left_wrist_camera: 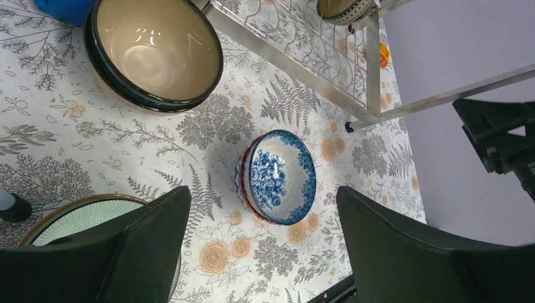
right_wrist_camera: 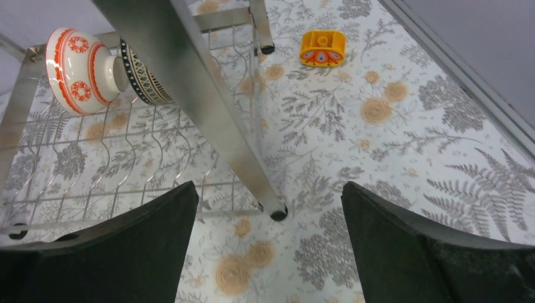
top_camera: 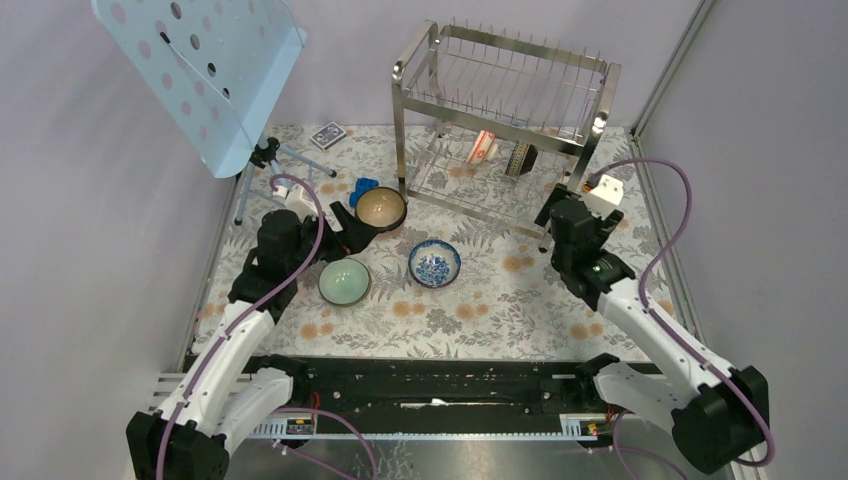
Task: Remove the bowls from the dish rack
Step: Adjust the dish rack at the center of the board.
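left gripper (left_wrist_camera: 264, 192): fingers (left_wrist_camera: 145, 233) spread wide, nothing between them, holding nothing. it hangs over the floral tablecloth (top_camera: 500, 300) at the left of the table, above the loose bowls.

- blue-and-white bowl (left_wrist_camera: 277, 177) sits upright on the cloth, showing in the gap between the fingers in the wrist view; some red on its outer wall.
- dark bowl with tan inside (left_wrist_camera: 154, 53) is upright, just beside the dish rack's near left leg; in the top view the gripper is right beside it.
- pale green bowl (top_camera: 344, 281) is upright, nearer the arm bases, partly hidden behind the left finger in the wrist view.
- all three are apart from one another, off the rack.
- a blue object (top_camera: 364, 189) lies just behind the dark bowl.

right gripper (right_wrist_camera: 268, 189): fingers (right_wrist_camera: 410, 246) also wide apart, empty. it is close to the near right leg of the dish rack (top_camera: 500, 110); in the wrist view that leg crosses the gap between the fingers, touching neither.

- on the rack's lower tier two bowls stand on edge side by side: orange-red patterned bowl (right_wrist_camera: 79, 69) and dark patterned bowl (right_wrist_camera: 145, 85); cannot tell if they touch.
- upper tier: only bare wires visible.
- a yellow-orange block (right_wrist_camera: 322, 48) lies on the cloth beyond the rack's right side.

far left: pale blue perforated music stand (top_camera: 200, 70); a card deck (top_camera: 328, 134) lies near its foot.
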Controlling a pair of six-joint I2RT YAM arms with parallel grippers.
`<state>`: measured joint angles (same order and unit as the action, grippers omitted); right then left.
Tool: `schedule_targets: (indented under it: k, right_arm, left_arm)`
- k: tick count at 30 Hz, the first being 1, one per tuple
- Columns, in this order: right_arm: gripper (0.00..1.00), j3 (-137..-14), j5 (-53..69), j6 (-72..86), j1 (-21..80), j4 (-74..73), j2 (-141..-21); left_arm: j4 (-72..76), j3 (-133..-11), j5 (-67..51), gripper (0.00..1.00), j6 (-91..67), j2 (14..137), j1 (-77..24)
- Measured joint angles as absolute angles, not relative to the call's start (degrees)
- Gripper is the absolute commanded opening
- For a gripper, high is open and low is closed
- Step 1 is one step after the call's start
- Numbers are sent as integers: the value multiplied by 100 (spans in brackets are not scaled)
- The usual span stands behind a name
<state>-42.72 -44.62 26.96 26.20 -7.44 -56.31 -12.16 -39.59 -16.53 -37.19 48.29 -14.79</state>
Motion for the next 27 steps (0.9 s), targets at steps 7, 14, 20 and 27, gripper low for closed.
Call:
schedule_targets:
  k: [7,14,20,27]
  right_arm:
    - [79,-4311,-4077,2226,2228,578,-6755]
    - [57,-4364,-3935,2038,1841,1236,-7264]
    - [52,-4449,-3804,2014,1632,1411,-7443]
    - [47,-4707,-3756,1994,1251,1404,-7754]
  left_arm:
    - [-1347,-3959,-1529,89,-3579,4650,-1605]
    - [-1367,-3942,-1363,89,-3485,4558,-1656]
    - [-1389,-3846,-1282,89,-3454,4578,-1662]
    - [-1385,-3846,-1216,89,-3450,4626,-1662]
